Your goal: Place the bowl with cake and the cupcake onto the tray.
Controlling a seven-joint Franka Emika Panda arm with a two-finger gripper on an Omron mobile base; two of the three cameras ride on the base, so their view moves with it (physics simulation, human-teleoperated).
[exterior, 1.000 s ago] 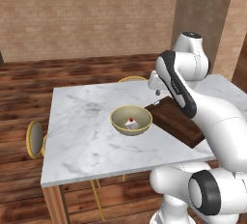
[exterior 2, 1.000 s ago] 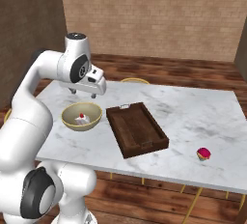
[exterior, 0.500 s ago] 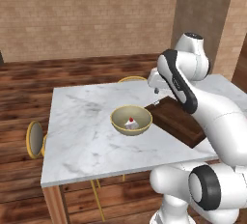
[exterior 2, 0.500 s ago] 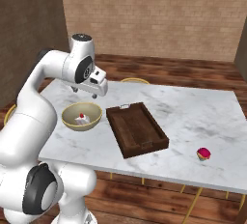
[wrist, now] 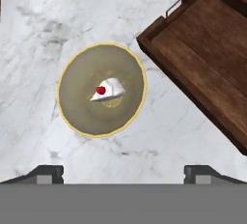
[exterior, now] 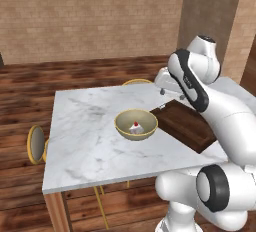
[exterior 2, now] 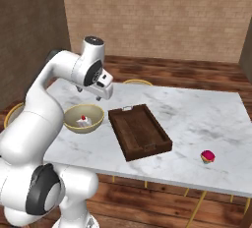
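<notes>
I have the hand (wrist: 123, 172) hanging above the white marble table (exterior: 85, 141), fingers spread wide apart and holding nothing; in the hand view both dark tips sit at the bottom with bare marble between them. Just ahead of them is the wide round tan-yellow bowl (wrist: 102, 89) carrying its small white cake slice with a red dot (wrist: 108, 91). The bowl stands on the table just beside the dark brown rectangular wooden tray (exterior 2: 139, 131), on its left as seen from the right base camera, close to the rim but apart from it. The tray has nothing in it.

The tiny cupcake with a teal wrapper and pinkish top (exterior 2: 207, 156) sits well apart, far over on the right side of the table near the front edge.

As I read it, neither item is on the tray yet, and I'm in the approach to the bowl, the first of the two pickups. The next move calls for lining one finger inside the bowl's rim and one outside, then coming down. The wall is thin and sloped, so I'd close squarely on it and lift level, so the cake doesn't slide.
</notes>
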